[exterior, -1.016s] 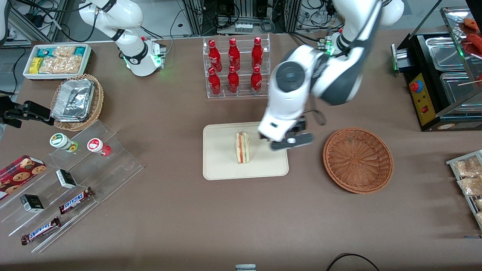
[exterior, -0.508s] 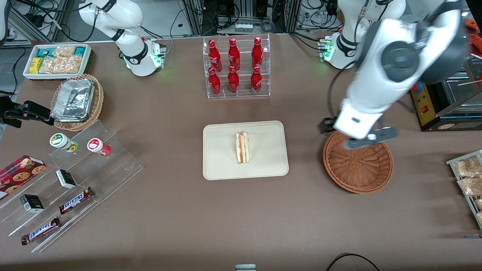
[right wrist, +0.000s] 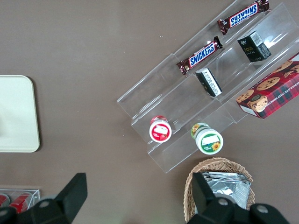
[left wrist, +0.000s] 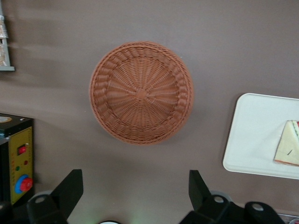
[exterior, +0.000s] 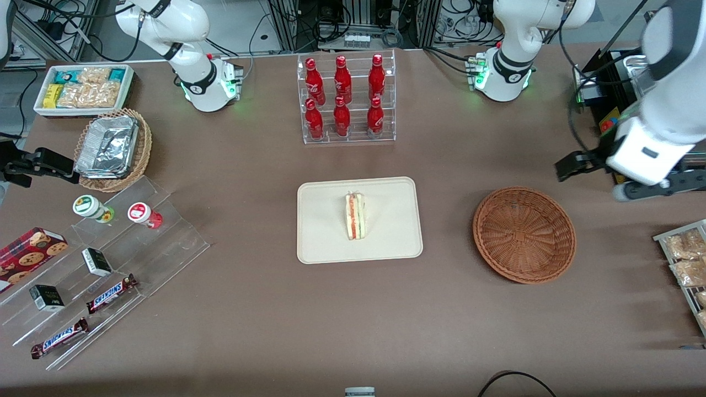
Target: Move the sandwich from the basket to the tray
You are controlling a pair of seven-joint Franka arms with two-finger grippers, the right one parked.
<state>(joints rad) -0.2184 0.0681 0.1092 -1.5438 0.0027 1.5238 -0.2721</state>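
The sandwich (exterior: 356, 215) stands on its edge in the middle of the cream tray (exterior: 325, 242), its red, orange and green layers showing. It also shows in the left wrist view (left wrist: 288, 148) on the tray (left wrist: 252, 140). The reddish-brown wicker basket (exterior: 524, 234) is empty and sits beside the tray toward the working arm's end of the table; it also shows in the left wrist view (left wrist: 141, 92). My left gripper (exterior: 629, 179) is high above the table, farther toward the working arm's end than the basket. It is open and empty, fingers (left wrist: 70, 186) wide apart.
A clear rack of red bottles (exterior: 345, 99) stands farther from the front camera than the tray. A black food warmer (exterior: 640, 110) is near my gripper. A rack of wrapped snacks (exterior: 686, 264) lies at the working arm's end. Stepped acrylic shelves with candy bars (exterior: 99, 264) lie toward the parked arm's end.
My left gripper has swung away from the tray, passed over the basket and risen toward the working arm's end of the table. The sandwich stays on the tray.
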